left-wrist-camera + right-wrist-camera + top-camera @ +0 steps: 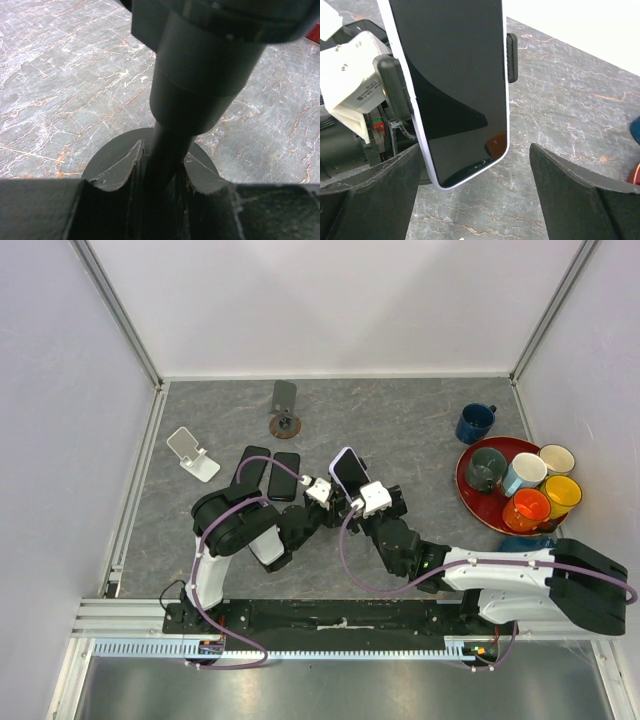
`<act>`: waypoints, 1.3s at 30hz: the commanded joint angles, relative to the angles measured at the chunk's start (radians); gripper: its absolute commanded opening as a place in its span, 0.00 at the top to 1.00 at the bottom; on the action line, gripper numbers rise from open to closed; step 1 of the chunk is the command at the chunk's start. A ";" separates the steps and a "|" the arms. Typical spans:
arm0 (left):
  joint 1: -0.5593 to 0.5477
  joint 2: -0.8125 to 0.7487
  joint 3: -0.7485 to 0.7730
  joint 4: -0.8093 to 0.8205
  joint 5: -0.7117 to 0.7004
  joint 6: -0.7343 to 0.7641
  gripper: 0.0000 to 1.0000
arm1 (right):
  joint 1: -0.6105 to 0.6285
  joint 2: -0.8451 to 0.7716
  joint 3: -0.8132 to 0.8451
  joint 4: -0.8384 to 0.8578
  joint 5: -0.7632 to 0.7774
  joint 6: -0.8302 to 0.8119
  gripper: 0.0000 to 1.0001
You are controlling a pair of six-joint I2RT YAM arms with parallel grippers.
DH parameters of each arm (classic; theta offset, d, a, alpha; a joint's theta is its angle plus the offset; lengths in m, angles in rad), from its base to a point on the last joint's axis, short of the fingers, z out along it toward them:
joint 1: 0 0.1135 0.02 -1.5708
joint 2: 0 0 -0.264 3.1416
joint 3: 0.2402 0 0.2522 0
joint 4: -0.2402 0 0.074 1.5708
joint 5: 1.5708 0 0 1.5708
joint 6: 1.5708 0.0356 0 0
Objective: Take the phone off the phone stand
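Left side: the left gripper [162, 165] is clamping its fingers [122, 167] tight on the dark post [200, 75] of the phone stand [335, 492], just above the round base [115, 145], which is sitting on the marbled bench [60, 75].

Risk: the post is smooth and round, so it may be turning or sliding in that grip once the phone is pulled. The base would then be lifting or tipping toward the two spare phones [268, 473] lying flat to the left.

Centre: the phone [455, 85] is standing in the stand, tilted, with the side clamps [511, 57] pinching its edges.

Risk: those clamps are resisting any straight pull. A hard tug would be dragging the whole stand rather than freeing the handset.

Right side: the right gripper [475, 150] is holding its fingers [570, 190] wide apart around the phone's lower end, touching nothing.

Risk: the phone is lying nearer one finger than the other, so that finger would be meeting it first and shoving it askew. The glossy glass is also offering poor purchase, inviting a slip and a drop onto the bench.
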 commanded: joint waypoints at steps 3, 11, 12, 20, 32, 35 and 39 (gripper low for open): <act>-0.012 0.059 -0.007 0.165 -0.005 -0.085 0.98 | 0.007 0.109 0.059 0.131 0.050 -0.058 0.08; -0.012 0.067 -0.005 0.165 0.001 -0.088 0.98 | 0.010 0.208 0.081 0.260 0.088 -0.109 0.13; -0.012 0.069 -0.005 0.165 0.001 -0.090 0.98 | 0.010 0.216 0.084 0.284 0.099 -0.116 0.14; -0.012 0.070 -0.005 0.165 -0.005 -0.094 0.98 | 0.016 0.251 0.095 0.281 0.119 -0.141 0.27; -0.011 0.072 -0.005 0.165 -0.008 -0.096 0.98 | 0.016 0.184 0.064 0.182 0.116 -0.132 0.77; -0.012 0.072 -0.007 0.165 -0.011 -0.097 0.98 | 0.016 0.170 0.065 0.157 0.108 -0.130 0.89; -0.011 0.072 -0.005 0.165 -0.016 -0.097 0.98 | 0.018 0.143 0.071 0.110 0.081 -0.120 1.00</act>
